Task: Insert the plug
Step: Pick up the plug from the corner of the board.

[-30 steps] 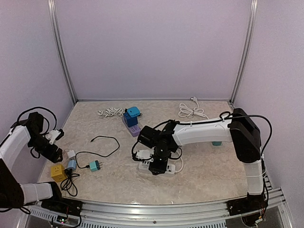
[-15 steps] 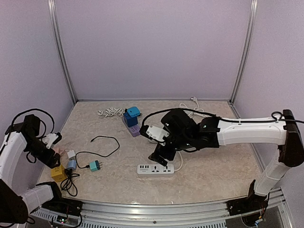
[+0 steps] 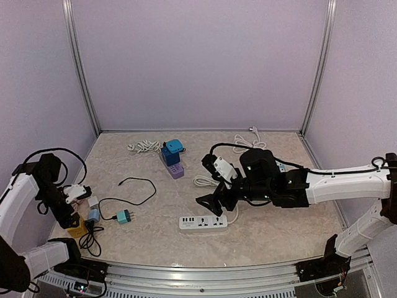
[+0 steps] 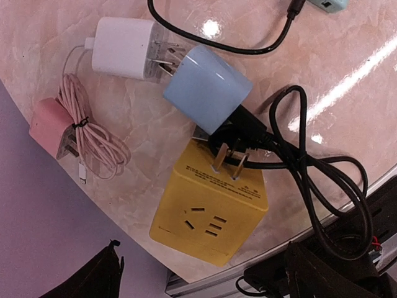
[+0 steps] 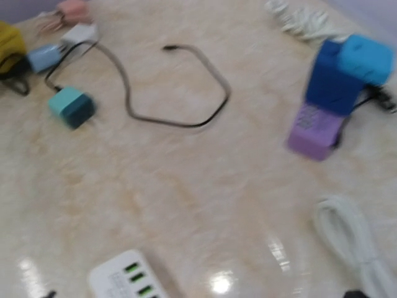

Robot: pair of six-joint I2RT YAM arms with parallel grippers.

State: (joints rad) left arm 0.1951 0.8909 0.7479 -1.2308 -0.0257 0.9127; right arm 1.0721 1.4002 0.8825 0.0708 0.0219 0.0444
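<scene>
Right arm (image 3: 335, 183) higher over marbled tabletop (image 3: 279, 239)

I see a yellow cube (image 4: 211, 211), pale blue plug (image 4: 208, 87), white charger (image 4: 124, 48), pink cord (image 4: 93, 133) and black cable (image 4: 322, 186) on my beige marbled table (image 4: 347, 37).

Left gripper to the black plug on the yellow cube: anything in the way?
One thing lies partly between the open left gripper and the black plug. The light-blue adapter overlaps the plug's back end, and its prongs rest on the yellow socket cube.
</scene>
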